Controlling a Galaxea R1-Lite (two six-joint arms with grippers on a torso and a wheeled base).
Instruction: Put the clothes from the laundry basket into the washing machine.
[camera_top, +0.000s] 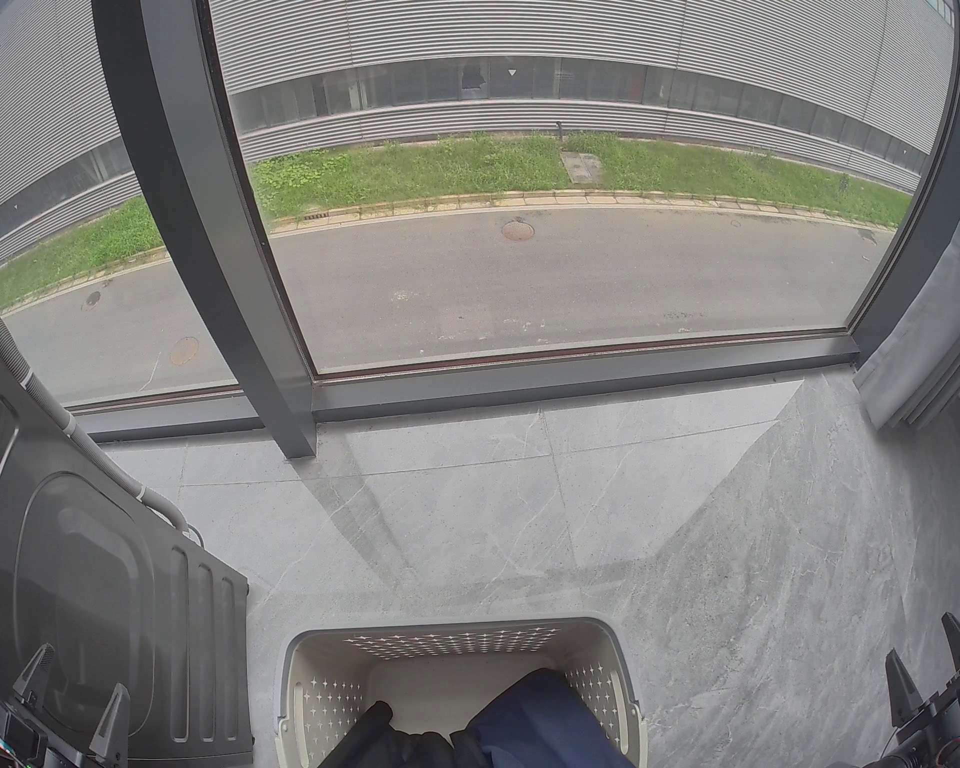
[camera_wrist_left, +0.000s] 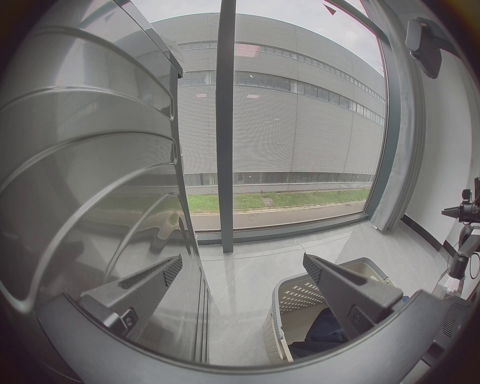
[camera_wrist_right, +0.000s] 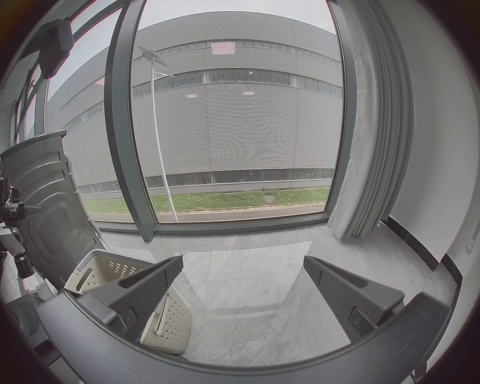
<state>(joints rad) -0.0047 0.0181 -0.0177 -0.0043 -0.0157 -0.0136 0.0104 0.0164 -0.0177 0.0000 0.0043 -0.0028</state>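
A cream laundry basket (camera_top: 300, 680) stands on the grey floor at the bottom middle of the head view, holding a dark blue garment (camera_top: 545, 725) and a black one (camera_top: 385, 745). The washing machine (camera_top: 110, 620) shows its grey side panel at the lower left. My left gripper (camera_top: 75, 695) hovers open against that panel, to the left of the basket. My right gripper (camera_top: 925, 670) is open at the lower right, over bare floor. In the left wrist view the basket (camera_wrist_left: 287, 310) and the blue garment (camera_wrist_left: 327, 327) lie beyond the open left gripper (camera_wrist_left: 242, 270). The open right gripper (camera_wrist_right: 242, 272) shows with the basket (camera_wrist_right: 107, 267) beside it.
A floor-to-ceiling window with a dark frame post (camera_top: 215, 250) runs across the far side. A grey hose (camera_top: 95, 460) runs down the washing machine's back. Grey curtains (camera_top: 915, 370) hang at the far right. Open tiled floor (camera_top: 560, 510) lies between the basket and the window.
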